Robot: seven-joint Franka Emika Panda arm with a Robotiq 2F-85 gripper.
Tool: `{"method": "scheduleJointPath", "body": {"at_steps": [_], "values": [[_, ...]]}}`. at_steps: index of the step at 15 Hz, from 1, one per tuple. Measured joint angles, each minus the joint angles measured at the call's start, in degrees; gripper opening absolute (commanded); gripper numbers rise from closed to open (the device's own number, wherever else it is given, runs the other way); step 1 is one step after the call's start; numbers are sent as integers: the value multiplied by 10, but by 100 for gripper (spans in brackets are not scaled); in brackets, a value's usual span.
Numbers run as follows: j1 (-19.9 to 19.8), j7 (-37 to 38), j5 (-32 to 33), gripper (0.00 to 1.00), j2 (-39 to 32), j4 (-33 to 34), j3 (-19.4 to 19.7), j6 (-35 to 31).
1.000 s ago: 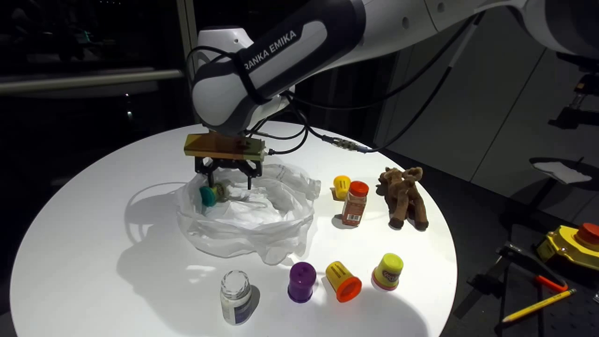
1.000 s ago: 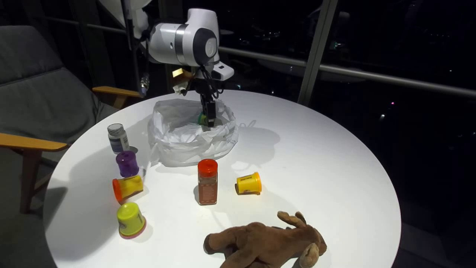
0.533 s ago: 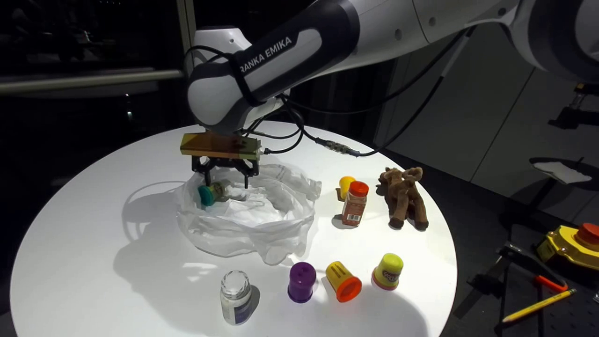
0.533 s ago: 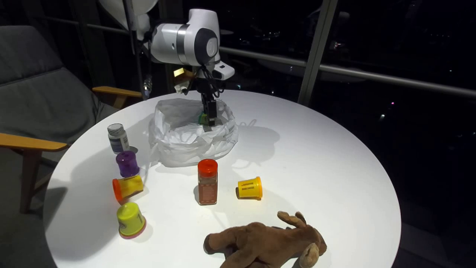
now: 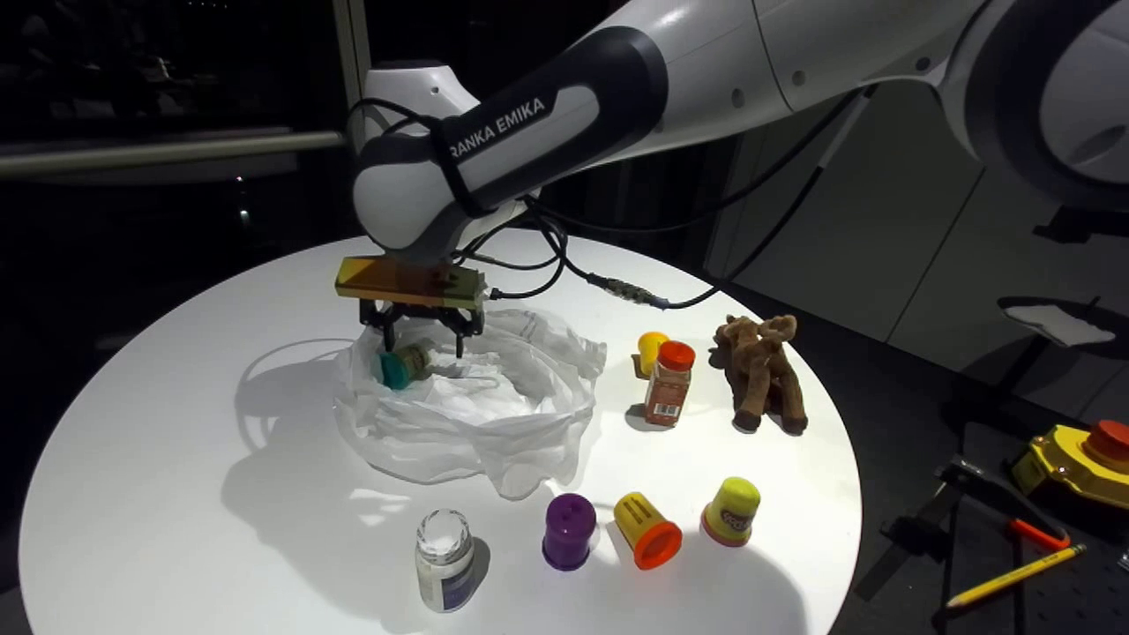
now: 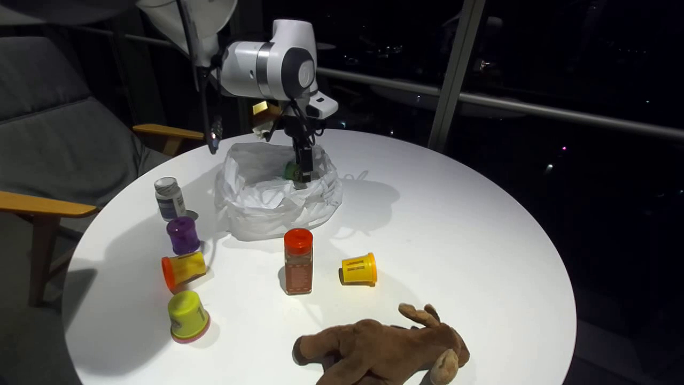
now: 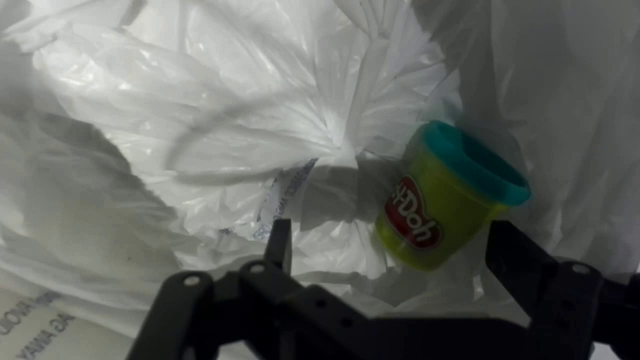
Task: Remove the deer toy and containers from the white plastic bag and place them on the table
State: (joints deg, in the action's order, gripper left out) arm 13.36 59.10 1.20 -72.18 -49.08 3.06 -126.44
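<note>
Wrist view: black two-finger gripper (image 7: 390, 226), jaws way apart, right by a tilted, round yellow-green-and-teal Play-Doh tub (image 7: 447, 197) in that crinkly white plastic bag (image 7: 575, 125).

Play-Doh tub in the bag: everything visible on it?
The Play-Doh tub has a yellow-green, plastic-looking body, a red label with white lettering, and a recessed teal lid in place. It lies tipped over inside the crinkled white plastic bag, resting on it. The open claw hangs over it, not gripping; contact unclear.
</note>
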Motion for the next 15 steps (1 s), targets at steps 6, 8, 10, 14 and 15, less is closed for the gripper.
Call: {"method": "scheduleJointPath", "body": {"at_steps": [6, 8, 10, 14, 15], "values": [[2, 9, -2, 100, -22, 28, -6, 1], [4, 10, -4, 88, -29, 37, -9, 3], [6, 13, -4, 68, -34, 44, -12, 5], [11, 20, -4, 35, -43, 61, -12, 13], [13, 21, -4, 28, -44, 64, -12, 14]]}}
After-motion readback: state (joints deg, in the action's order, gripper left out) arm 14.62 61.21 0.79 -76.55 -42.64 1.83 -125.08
